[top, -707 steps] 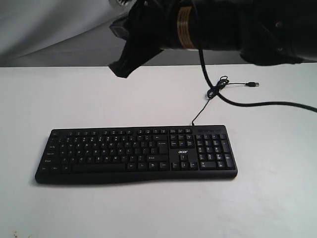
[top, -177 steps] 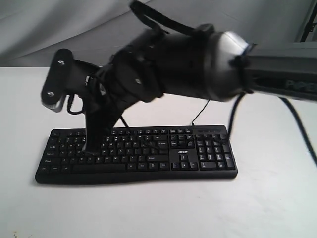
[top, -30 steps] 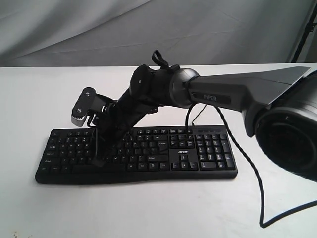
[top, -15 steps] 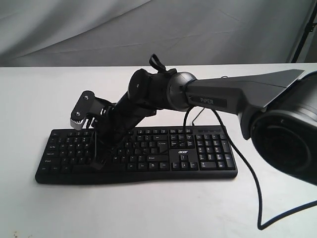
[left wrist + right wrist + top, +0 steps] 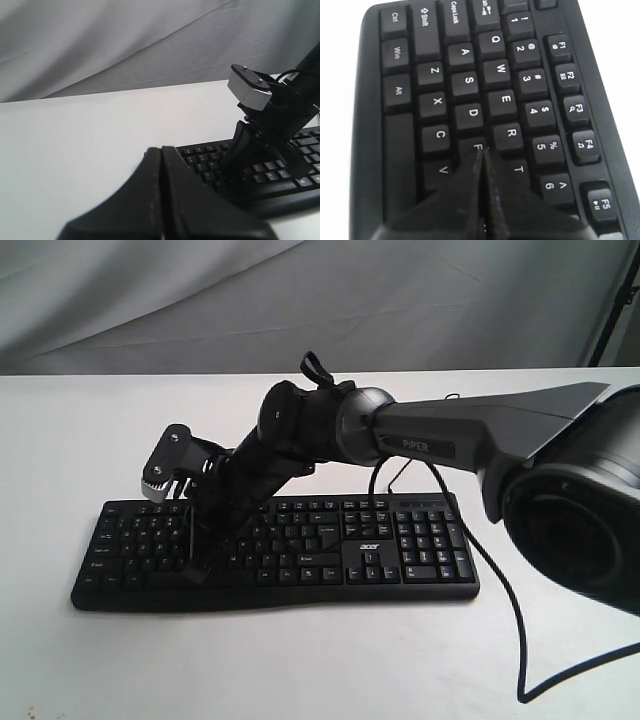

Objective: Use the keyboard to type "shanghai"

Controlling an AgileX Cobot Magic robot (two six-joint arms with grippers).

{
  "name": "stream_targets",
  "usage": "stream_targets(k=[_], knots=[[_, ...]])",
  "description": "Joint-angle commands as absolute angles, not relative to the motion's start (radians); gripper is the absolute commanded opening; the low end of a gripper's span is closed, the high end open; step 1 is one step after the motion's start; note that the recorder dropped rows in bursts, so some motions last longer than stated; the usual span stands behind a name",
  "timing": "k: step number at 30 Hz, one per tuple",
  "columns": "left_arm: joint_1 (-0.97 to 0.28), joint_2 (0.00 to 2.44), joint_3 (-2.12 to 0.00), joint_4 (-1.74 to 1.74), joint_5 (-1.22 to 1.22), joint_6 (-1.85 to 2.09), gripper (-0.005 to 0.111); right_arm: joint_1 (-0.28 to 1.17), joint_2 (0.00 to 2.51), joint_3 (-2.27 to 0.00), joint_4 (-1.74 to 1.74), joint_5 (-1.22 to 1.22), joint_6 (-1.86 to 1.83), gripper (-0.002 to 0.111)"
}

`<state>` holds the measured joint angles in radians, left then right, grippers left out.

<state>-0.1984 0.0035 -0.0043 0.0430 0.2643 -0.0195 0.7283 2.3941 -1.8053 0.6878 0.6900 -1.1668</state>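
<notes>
Keyboard (image 5: 340, 558) lies flat on the white bench (image 5: 300, 670), with its long side toward the exterior camera. I see the right end effector (image 5: 483, 152) with fingers pressed together and its tip down at the F key, the arm reaching across the left half. My left end effector (image 5: 161, 150) is also pressed together, apart from the keyboard.

White table (image 5: 300, 670), matte and unmarked. One black keyboard (image 5: 367, 548) lies flat on it, long side parallel to the back edge, a little left of centre. A black cable (image 5: 519, 640) trails over the surface toward the front right corner.
</notes>
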Motion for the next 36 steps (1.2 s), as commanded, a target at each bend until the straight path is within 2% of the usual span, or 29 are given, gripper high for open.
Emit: stream_targets(k=[1,36], knots=[[-0.202,0.000,0.000,0.044,0.260,-0.022,0.000,0.729,2.384,-1.806,0.678,0.693,-1.163,0.000],[-0.202,0.000,0.000,0.044,0.260,-0.022,0.000,0.719,2.346,-1.799,0.521,0.723,-1.015,0.000]])
